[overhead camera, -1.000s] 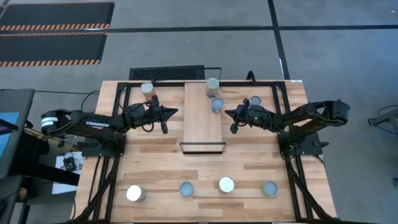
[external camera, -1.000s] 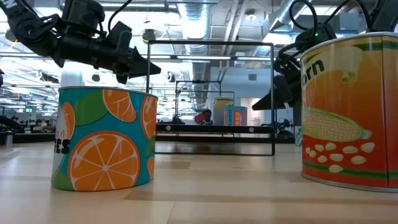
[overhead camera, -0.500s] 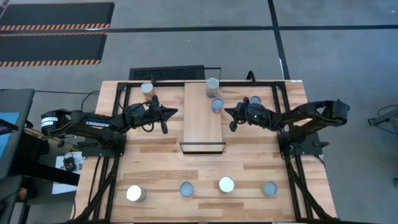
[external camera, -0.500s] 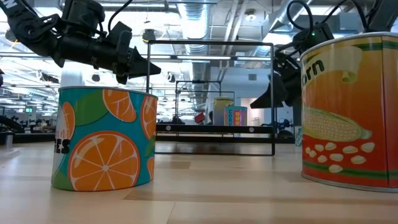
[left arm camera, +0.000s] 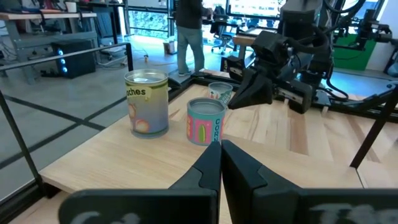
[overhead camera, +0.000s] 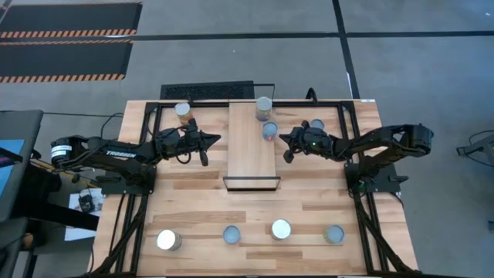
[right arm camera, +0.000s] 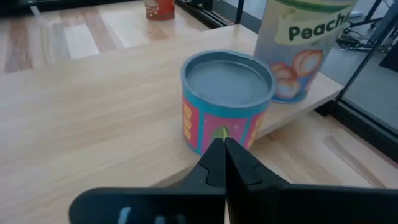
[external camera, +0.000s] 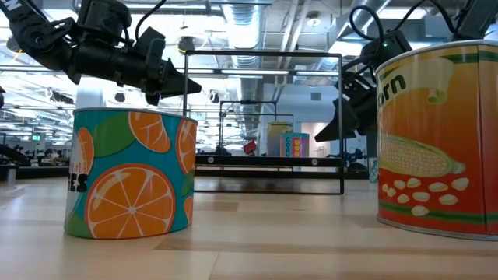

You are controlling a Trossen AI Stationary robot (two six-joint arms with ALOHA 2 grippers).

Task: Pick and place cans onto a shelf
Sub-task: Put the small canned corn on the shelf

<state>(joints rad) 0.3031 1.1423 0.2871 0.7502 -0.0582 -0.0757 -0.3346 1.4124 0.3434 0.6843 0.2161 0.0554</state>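
The shelf (overhead camera: 253,147), a narrow board of pale smooth wood on a black frame, ran down the middle of the far half of the planked desk (overhead camera: 193,208). Two cans stood at its far end. The taller one, the peaches can (overhead camera: 265,106), had a pale label with peach pictures and a silver top; it sat at the far right corner of the board. Just nearer was the short corn can (overhead camera: 269,130), with a bluish-grey top and a pink, teal and orange label, close to the shelf's right edge.

The right gripper (overhead camera: 288,144) hung just off the shelf's right edge, beside the corn can, its jaws pressed together with nothing between them. From its wrist camera the corn can (right arm camera: 227,107) filled the middle of the view with the peaches can (right arm camera: 303,43) behind it. The left gripper (overhead camera: 205,144) hovered over the desk to the left of the shelf, jaws likewise closed and empty.

Off the shelf, one can (overhead camera: 182,110) with a tan side stood at the far left of the desk, and another (overhead camera: 316,124) stood right of the shelf, partly hidden behind the right arm. Four more lined the near edge: a bright silver-topped can (overhead camera: 168,240), a bluish one (overhead camera: 231,234), another silver one (overhead camera: 281,228) and a bluish one (overhead camera: 333,234).

From desk height, an oranges can (external camera: 131,173) and a corn-labelled can (external camera: 437,138) loomed in front.
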